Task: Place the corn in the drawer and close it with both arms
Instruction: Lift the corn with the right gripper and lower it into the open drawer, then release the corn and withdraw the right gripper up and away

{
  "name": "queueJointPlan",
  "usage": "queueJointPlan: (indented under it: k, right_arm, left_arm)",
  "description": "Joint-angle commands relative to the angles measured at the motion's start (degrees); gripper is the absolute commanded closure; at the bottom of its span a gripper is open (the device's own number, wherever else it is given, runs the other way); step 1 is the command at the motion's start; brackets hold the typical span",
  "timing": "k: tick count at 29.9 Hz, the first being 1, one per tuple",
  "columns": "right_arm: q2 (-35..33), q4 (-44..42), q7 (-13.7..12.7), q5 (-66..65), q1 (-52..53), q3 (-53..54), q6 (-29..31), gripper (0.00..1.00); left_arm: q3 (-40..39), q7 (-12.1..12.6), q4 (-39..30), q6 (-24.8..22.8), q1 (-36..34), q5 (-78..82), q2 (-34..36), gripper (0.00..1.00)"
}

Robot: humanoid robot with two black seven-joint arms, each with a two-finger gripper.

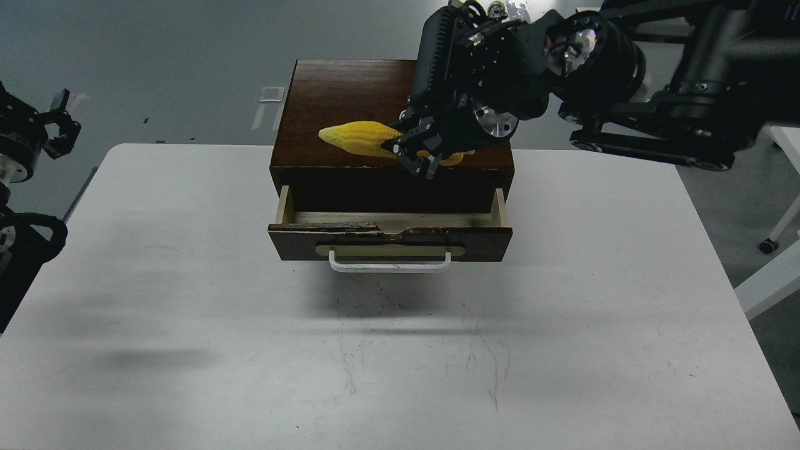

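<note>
The yellow corn (359, 137) is held level above the front of the dark brown box top (337, 94), pointed end to the left. My right gripper (417, 152) is shut on the corn's middle, reaching in from the upper right. The drawer (390, 240) stands pulled out below it, with a white bar handle (389, 264) and pale wood inside; the inside looks empty. My left gripper (53, 125) is at the far left edge, away from the table, small and dark.
The box stands at the back middle of the white table (187, 300). Bare grey floor lies beyond the table. White chair legs with castors (778, 231) are at the right.
</note>
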Motion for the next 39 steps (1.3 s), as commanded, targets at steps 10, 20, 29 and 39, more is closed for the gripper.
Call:
queueJointPlan:
  k: [10, 20, 29, 39]
  right_arm:
    - [5.3, -1.3, 0.4, -2.6, -3.8, -0.2, -0.1, 0.86]
    - [5.7, -2.3, 0.4, -1.9, -4.8, -0.1, -0.4, 0.62]
    - [5.1, -2.1, 0.4, -1.4, -5.3, 0.2, -1.0, 0.44]
    - [0.2, -4.2, 0.7, 5.9, -5.1, 6.1, -1.0, 0.27]
  left_arm:
    - [0.0, -0.3, 0.1, 0.0, 0.3, -0.1, 0.0, 0.02]
    - [-0.1, -0.4, 0.0, 0.0, 0.2, -0.1, -0.1, 0.02]
    - [-0.9, -0.7, 0.0, 0.0, 0.3, -0.8, 0.3, 0.02]
    - [-4.0, -0.6, -0.1, 0.0, -2.1, -1.2, 0.9, 0.02]
